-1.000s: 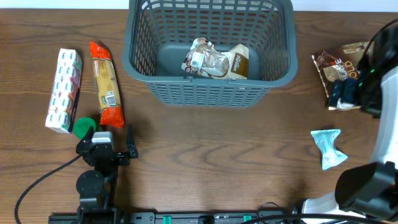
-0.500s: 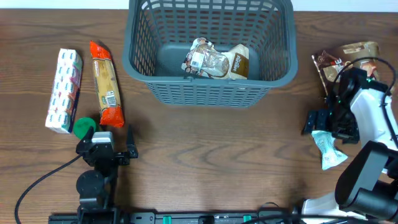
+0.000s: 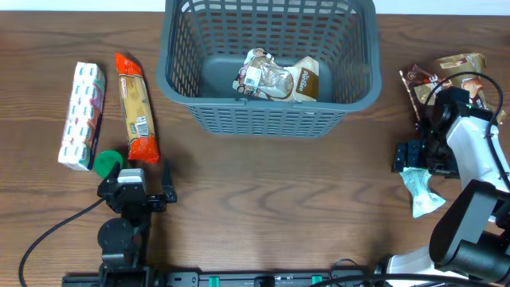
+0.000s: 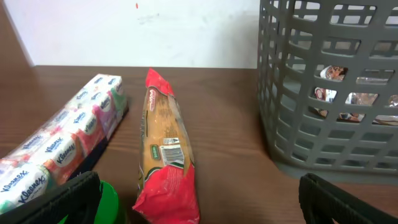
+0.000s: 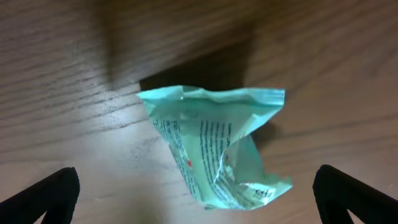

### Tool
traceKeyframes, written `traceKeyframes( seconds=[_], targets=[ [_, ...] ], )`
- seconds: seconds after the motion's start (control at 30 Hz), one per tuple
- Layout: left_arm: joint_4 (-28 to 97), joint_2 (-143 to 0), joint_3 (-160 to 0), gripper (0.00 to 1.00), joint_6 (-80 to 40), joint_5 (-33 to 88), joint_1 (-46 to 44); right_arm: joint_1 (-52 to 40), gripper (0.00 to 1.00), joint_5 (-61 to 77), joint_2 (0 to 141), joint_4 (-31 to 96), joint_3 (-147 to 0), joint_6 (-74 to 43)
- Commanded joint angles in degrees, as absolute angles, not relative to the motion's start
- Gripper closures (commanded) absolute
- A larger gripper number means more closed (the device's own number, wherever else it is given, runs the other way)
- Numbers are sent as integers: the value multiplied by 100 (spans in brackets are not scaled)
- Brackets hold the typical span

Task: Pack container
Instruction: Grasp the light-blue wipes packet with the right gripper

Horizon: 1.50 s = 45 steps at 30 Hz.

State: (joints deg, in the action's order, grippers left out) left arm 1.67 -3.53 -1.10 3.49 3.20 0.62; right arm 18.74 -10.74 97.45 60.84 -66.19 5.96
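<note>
1. Right jaws are standing wide apart and gripping nothing. In the wrist view their tips are showing at the lower left and lower right corners of the frame, and the teal packet [image 5: 214, 149] is lying on the table [image 5: 74, 74] between and just ahead of them.
2. Left jaws are also standing apart and empty, resting at the lower left of the overhead frame.
3. The container [image 3: 263, 119] is sitting at the upper centre of the overhead frame, its long axis running left to right. It is already holding a brown-and-white bag [image 3: 279, 77].
4. Overhead, the teal packet [image 3: 421, 193] is lying at the right edge, below centre, its long axis running roughly top to bottom with a slight lean. The right arm [image 3: 470, 151] is hovering over the packet's upper end; whether it is touching cannot be told.
5. Judgement: a pick of the teal packet is looking like the step in hand, and the right arm is plainly the nearer one. The container is lying up and to the left of the right jaws, well apart, so any carry would be heading that way over its right wall.
6. Waiting outside are the pasta packet [image 3: 135, 108] and tissue pack [image 3: 82, 115] near the left jaws, and a brown snack bag [image 3: 434, 80] at upper right.
</note>
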Motion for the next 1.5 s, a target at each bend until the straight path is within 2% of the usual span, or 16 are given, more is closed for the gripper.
traceKeyframes(
  seconds=[0.0,0.3,0.6,0.77,0.83,0.87,0.97,1.07,1.1,1.3,1.47],
  targets=[
    [379,-338,-23,1,427,360,51,1911,1,-1000,9664,6053,-6582,1094],
    [379,-338,-23,1,429,360,51,1922,1,-888,9664,5697,-6213,1061],
    [379,-338,-23,1,427,360,51,2137,1,-904,9664,4790,-4965,113],
    [379,-338,-23,1,427,360,51,2333,2,-895,9664,4460,-4727,-12],
    [379,-338,-23,1,427,360,51,2377,11,-871,9664,4401,-4711,-27],
    [379,-338,-23,1,427,360,51,2381,21,-869,9664,4386,-4711,-47],
    [379,-338,-23,1,427,360,51,2381,65,-805,9664,4372,-4711,-93],
    [379,-338,-23,1,427,360,51,2381,92,-805,9664,4357,-4720,-497],
    [379,-338,-23,1,427,360,51,2381,99,-805,9664,4338,-4720,-628],
    [379,-338,-23,1,427,360,51,2381,99,-198,9664,4460,-4954,-843],
    [379,-338,-23,1,427,360,51,2379,99,266,9662,4928,-5725,-939]
  ],
)
